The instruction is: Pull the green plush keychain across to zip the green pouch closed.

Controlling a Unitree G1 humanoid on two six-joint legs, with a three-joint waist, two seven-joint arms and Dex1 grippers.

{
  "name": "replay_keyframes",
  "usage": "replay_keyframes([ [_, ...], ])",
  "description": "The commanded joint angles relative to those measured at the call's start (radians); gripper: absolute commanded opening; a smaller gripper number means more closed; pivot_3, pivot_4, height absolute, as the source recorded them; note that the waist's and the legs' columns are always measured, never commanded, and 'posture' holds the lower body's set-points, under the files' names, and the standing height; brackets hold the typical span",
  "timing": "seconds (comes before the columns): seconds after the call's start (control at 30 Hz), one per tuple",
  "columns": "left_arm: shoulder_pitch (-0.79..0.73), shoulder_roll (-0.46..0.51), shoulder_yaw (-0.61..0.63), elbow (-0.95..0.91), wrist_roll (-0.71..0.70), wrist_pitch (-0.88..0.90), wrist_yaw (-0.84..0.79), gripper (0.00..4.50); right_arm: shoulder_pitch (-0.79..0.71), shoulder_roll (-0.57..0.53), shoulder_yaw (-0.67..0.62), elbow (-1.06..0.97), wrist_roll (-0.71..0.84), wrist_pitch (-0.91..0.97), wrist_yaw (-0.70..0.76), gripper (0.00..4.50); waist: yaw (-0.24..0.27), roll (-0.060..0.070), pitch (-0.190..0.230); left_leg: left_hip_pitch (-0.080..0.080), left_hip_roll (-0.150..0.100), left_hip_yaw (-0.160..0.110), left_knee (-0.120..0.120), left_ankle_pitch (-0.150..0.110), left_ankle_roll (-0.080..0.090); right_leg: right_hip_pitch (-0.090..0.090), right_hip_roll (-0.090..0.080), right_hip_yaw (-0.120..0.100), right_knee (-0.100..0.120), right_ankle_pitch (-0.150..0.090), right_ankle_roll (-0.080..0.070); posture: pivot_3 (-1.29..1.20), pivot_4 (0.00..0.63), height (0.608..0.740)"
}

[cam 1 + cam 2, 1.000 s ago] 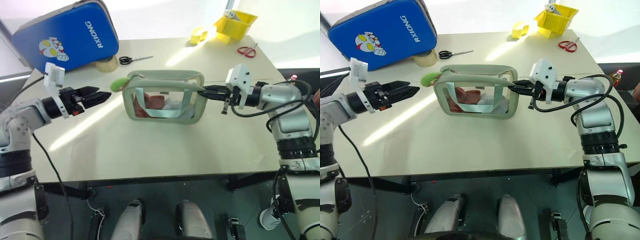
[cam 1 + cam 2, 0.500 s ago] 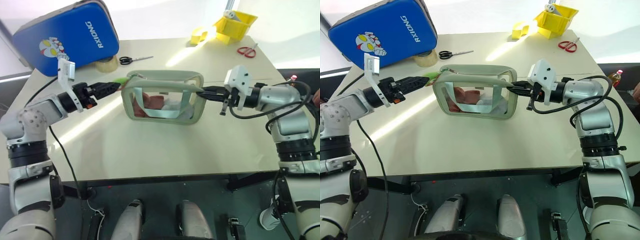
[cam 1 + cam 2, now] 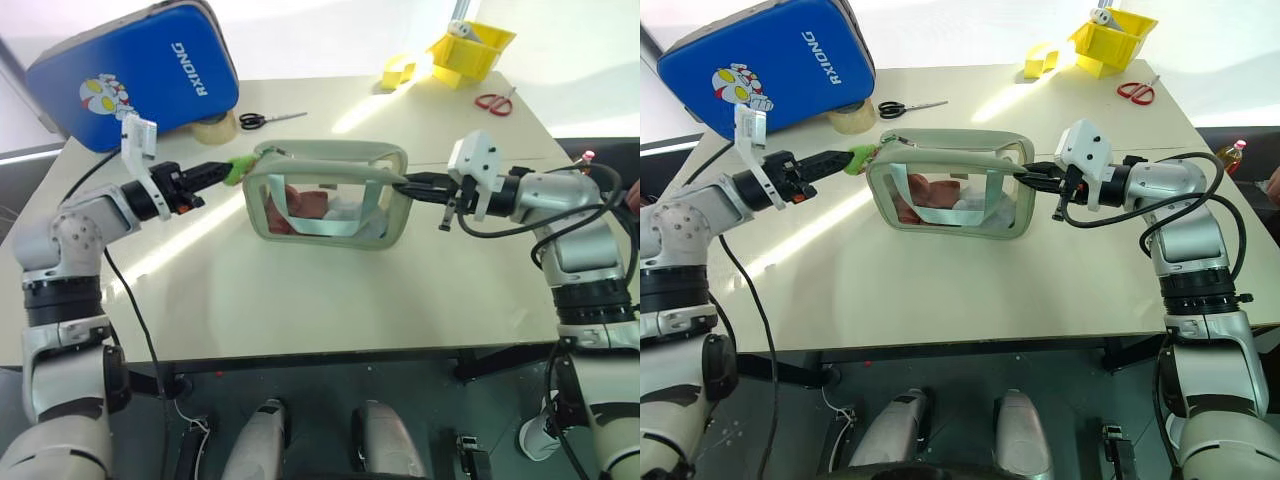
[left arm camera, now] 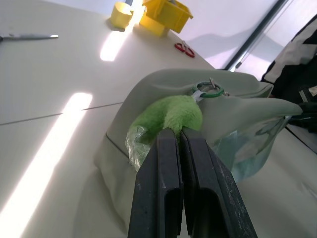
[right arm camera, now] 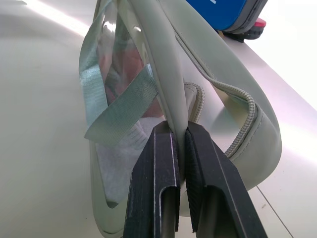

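Note:
The pale green pouch [image 3: 330,195] stands upright in the middle of the table, with clear window sides and its zipper running along the top. The lime-green plush keychain [image 3: 236,167] hangs by a ring at the pouch's upper left corner. My left gripper [image 3: 222,172] is shut on the keychain [image 4: 174,113], fingers [image 4: 158,168] pinching the plush from the left. My right gripper [image 3: 408,183] is shut on the pouch's right end, where the fingers [image 5: 157,163] clamp its edge [image 5: 171,84].
A big blue case [image 3: 135,70] leans at the back left, with a tape roll [image 3: 214,127] and black scissors [image 3: 265,119] beside it. A yellow bin [image 3: 470,47], yellow tape [image 3: 399,70] and red scissors [image 3: 493,100] sit at the back right.
My left gripper moved right from open, apart from the pouch, to the keychain and shut on it. The right gripper and the pouch stayed put.

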Motion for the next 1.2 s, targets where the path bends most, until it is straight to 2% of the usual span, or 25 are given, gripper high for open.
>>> replay_keyframes([
  [0.03,-0.085,0.002,0.020,-0.060,-0.018,-0.037,0.012,0.05,-0.009,0.002,-0.020,-0.024,0.007,-0.014,-0.008,0.00,0.001,0.000,0.000,0.000,0.000,0.000,0.000,0.000,0.000,0.000,0.000,0.000,0.000,0.000,0.000,0.00,0.150,0.740],
  [0.1,-0.114,-0.003,0.003,-0.095,-0.018,-0.049,0.004,0.05,-0.010,0.005,-0.018,-0.021,0.005,-0.017,-0.010,0.00,0.000,0.000,0.000,0.000,0.000,0.000,0.000,0.000,0.000,0.000,0.000,0.000,0.000,0.000,0.000,0.00,0.150,0.740],
  [0.2,-0.131,0.016,-0.094,-0.210,0.031,-0.110,-0.059,0.05,-0.012,0.008,-0.018,-0.014,0.003,-0.022,-0.011,0.00,-0.001,0.000,0.000,0.000,0.000,0.000,0.000,0.001,-0.001,0.000,0.000,0.000,0.000,0.000,0.000,0.00,0.150,0.740],
  [0.33,-0.097,0.067,-0.254,-0.268,0.180,-0.291,-0.173,0.05,-0.016,0.014,-0.015,-0.014,0.000,-0.025,-0.016,0.00,-0.002,0.000,0.000,0.000,0.000,0.001,0.000,0.001,-0.002,0.000,0.000,0.000,0.000,0.000,0.000,0.00,0.150,0.740],
  [0.53,-0.130,0.015,-0.353,-0.157,0.324,-0.506,-0.204,0.05,-0.003,0.014,-0.018,-0.037,0.004,-0.020,-0.021,0.00,0.002,0.000,0.000,0.000,0.000,0.001,0.000,0.000,0.000,0.000,0.000,0.000,0.000,0.000,0.000,0.00,0.150,0.740],
  [0.73,-0.172,-0.052,-0.353,-0.019,0.392,-0.635,-0.191,0.05,0.017,0.010,-0.022,-0.057,0.007,-0.017,-0.025,0.00,-0.001,0.000,0.000,-0.001,0.000,0.001,0.000,0.000,0.001,0.000,0.000,0.000,0.000,0.000,0.000,0.00,0.150,0.740],
  [0.83,-0.183,-0.051,-0.339,-0.009,0.374,-0.611,-0.216,1.02,0.017,0.009,-0.023,-0.057,0.007,-0.017,-0.028,0.00,-0.002,0.000,0.000,-0.001,0.000,0.001,0.001,0.000,0.001,0.000,0.000,0.000,0.000,0.000,0.000,0.00,0.150,0.740],
  [0.9,-0.188,-0.035,-0.325,-0.028,0.347,-0.563,-0.236,1.96,0.016,0.009,-0.023,-0.054,0.006,-0.019,-0.029,0.00,-0.002,0.000,0.000,-0.001,0.000,0.001,0.000,0.000,0.001,0.000,0.000,0.000,0.000,0.000,0.000,0.00,0.150,0.740],
  [1.03,-0.189,0.021,-0.302,-0.046,0.336,-0.519,-0.272,4.14,0.014,0.013,-0.021,-0.047,0.003,-0.026,-0.031,0.00,-0.003,0.000,0.000,-0.001,0.000,0.000,0.000,0.000,0.001,0.000,0.000,0.000,0.000,0.000,0.000,0.00,0.150,0.740],
  [1.07,-0.189,0.043,-0.291,-0.055,0.327,-0.498,-0.283,4.47,0.013,0.014,-0.020,-0.046,0.002,-0.027,-0.031,0.00,-0.003,0.000,0.000,-0.001,0.000,0.000,0.000,0.000,0.001,0.000,0.000,0.000,0.000,0.000,0.000,0.00,0.150,0.740],
  [1.2,-0.180,0.140,-0.240,-0.109,0.266,-0.379,-0.326,4.47,0.012,0.014,-0.020,-0.042,0.002,-0.033,-0.029,0.00,-0.002,0.000,0.000,-0.001,0.000,0.000,0.000,0.000,0.001,0.000,0.000,0.000,0.000,0.000,0.000,0.00,0.150,0.740],
])
